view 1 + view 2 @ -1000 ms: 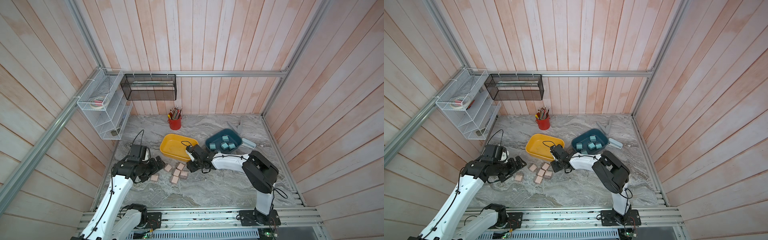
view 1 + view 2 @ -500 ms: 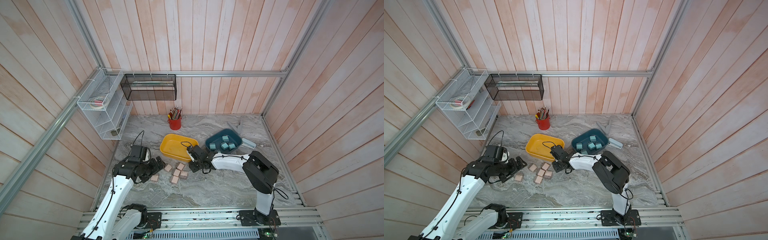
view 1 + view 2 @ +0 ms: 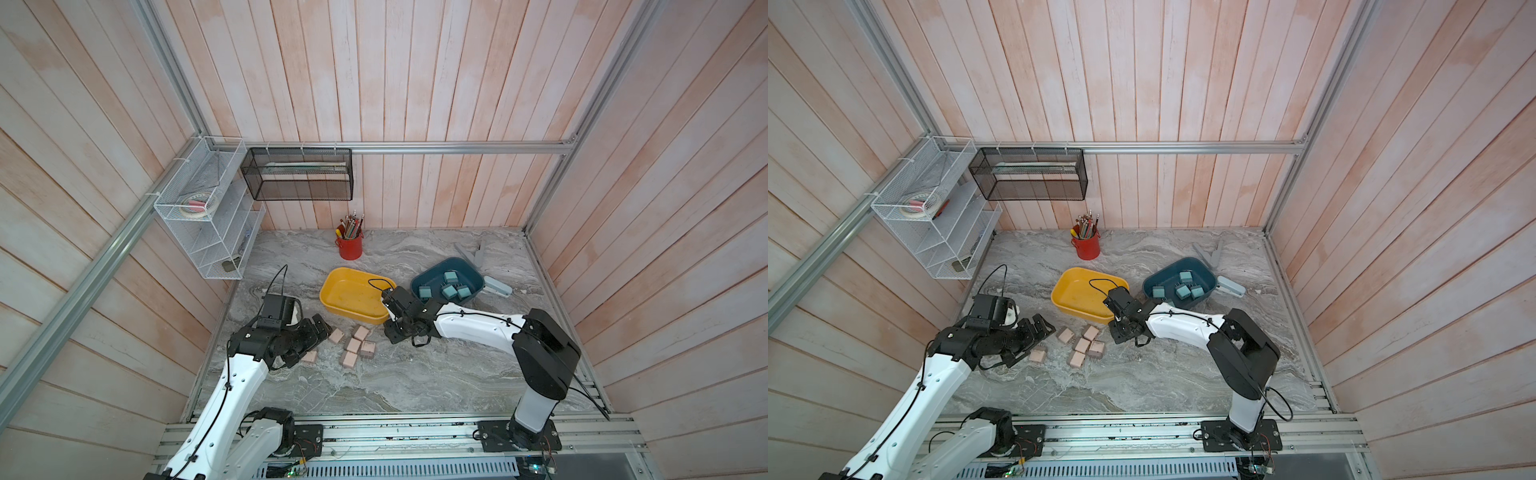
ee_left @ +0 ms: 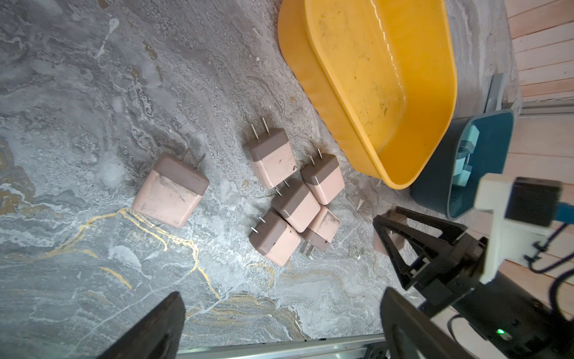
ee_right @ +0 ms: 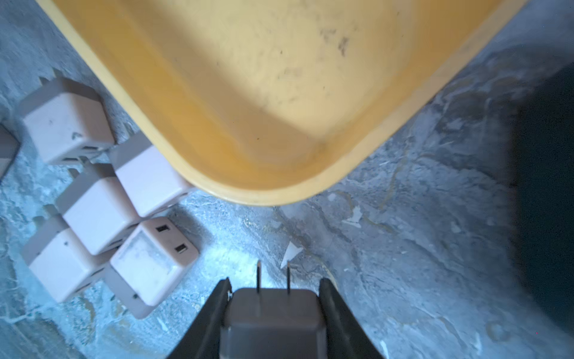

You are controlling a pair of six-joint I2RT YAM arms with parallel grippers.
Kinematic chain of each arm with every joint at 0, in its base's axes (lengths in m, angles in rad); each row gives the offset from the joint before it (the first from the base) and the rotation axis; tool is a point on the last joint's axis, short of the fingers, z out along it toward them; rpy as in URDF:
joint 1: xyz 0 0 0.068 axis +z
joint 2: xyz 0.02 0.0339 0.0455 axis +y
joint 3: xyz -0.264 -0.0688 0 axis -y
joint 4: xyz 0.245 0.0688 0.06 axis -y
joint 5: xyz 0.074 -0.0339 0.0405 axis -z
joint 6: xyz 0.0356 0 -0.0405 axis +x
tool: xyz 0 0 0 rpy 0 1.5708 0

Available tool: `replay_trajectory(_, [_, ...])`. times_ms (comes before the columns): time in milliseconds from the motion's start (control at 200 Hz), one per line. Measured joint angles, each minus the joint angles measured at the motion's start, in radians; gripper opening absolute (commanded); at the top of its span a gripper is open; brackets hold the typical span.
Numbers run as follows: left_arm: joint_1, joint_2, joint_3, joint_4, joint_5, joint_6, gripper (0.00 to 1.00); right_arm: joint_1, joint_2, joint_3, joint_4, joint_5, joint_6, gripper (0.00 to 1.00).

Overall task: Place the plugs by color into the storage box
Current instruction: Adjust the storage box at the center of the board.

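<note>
A: Starting at the right gripper [image 5: 273, 287]: what do we have between its fingers [image 5: 211, 314]?

B: We have a pink plug [image 5: 273, 323] pinched by its two sides, its metal prongs pointing out ahead toward the rounded corner of the yellow bin [image 5: 264, 194]. Whether it rests on the marble tabletop [image 5: 419, 248] or hangs just above it, we cannot tell. In both top views that gripper [image 3: 394, 332] [image 3: 1120, 332] sits at the bin's near corner.

A: And the left gripper [image 4: 282, 293]?

B: Its jaws stand wide apart with nothing between them. We see it well above bare marble, near the loose pink plugs [image 4: 296, 205] and touching none.

A: Where do we find those?

B: We count six of them lying on the tabletop between the two grippers. Five sit bunched close together just beside the yellow bin's near wall. The lone plug [image 4: 170, 189] lies apart from them, nearest the left gripper.

A: And the teal ones?

B: In both top views we see four teal plugs [image 3: 449, 291] [image 3: 1182, 292] inside the blue bin [image 3: 433, 273] [image 3: 1168, 272], which stands just beside the yellow bin, on the right arm's side.

A: Anything farther out?

B: We see a red pencil cup [image 3: 350, 251] upright near the far edge of the tabletop, just behind the yellow bin.
</note>
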Motion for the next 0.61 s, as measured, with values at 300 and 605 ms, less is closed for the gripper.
replay_trajectory(300, [0.0, -0.065, -0.063, 0.021, 0.007, -0.025, 0.99, -0.124, 0.088, 0.407, -0.116, 0.021, -0.048, 0.36])
replay_trajectory(605, [0.0, -0.135, -0.084, -0.001, 0.0, -0.068, 1.0, -0.193, 0.435, 0.724, -0.158, -0.009, -0.125, 0.36])
